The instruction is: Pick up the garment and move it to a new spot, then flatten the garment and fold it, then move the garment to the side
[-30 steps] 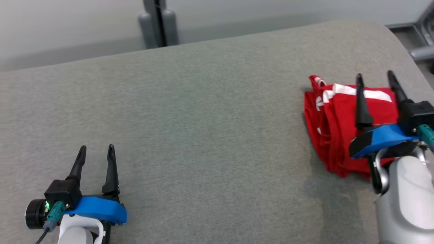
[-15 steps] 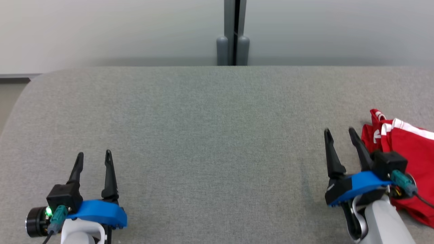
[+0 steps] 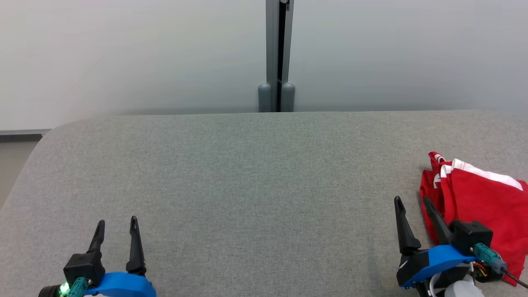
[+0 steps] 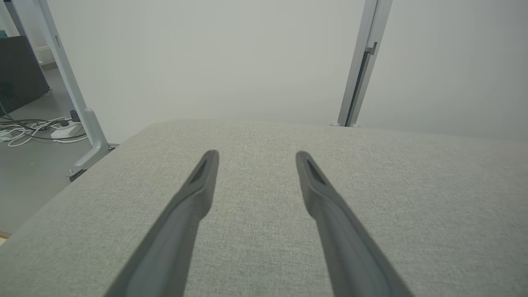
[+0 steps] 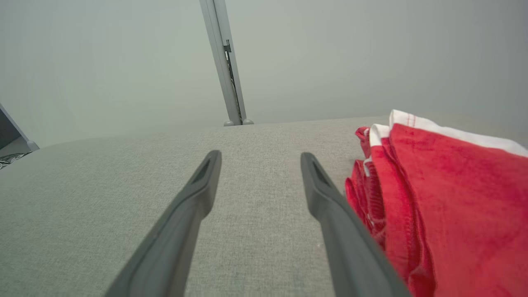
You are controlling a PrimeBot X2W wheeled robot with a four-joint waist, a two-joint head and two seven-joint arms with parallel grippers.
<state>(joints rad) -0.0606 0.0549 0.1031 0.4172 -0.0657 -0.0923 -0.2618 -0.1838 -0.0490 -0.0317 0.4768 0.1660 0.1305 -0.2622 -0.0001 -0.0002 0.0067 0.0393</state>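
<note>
Faced a pale wall (image 3: 123, 53) across the whole back of the scene. Looked down on a grey cloth-covered table (image 3: 247, 185), wide and flat, rounded at its far left corner.

Found the garment (image 3: 478, 198) lying on that table at the far right: red with white trim, folded into a thick bundle, layered edges turned toward the table's middle, cut off by the head view's right border. Saw the same garment (image 5: 445, 198) in the right wrist view, stacked red folds under a white band along the top.

Noted the right gripper (image 3: 411, 199) low over the table just left of the garment, fingers apart and empty, pointing toward the far edge. Traced its outer finger close along the folded edge in the right wrist view, right gripper (image 5: 260, 154) over bare cloth; could not tell whether touching or just clear.

Noted the left gripper (image 3: 117, 220) at the lower left, well apart from the garment, likewise spread and empty; checked this in the left wrist view, left gripper (image 4: 256, 154) above plain grey fabric.

Marked an upright grey post (image 3: 277, 53) behind the table's far edge, splitting the wall. Spotted past the table's left end a slanted metal frame leg (image 4: 78, 103) on the floor, with a tangle of cables (image 4: 37, 126) beside it. Caught a small green light (image 3: 64, 288) on the left wrist.
</note>
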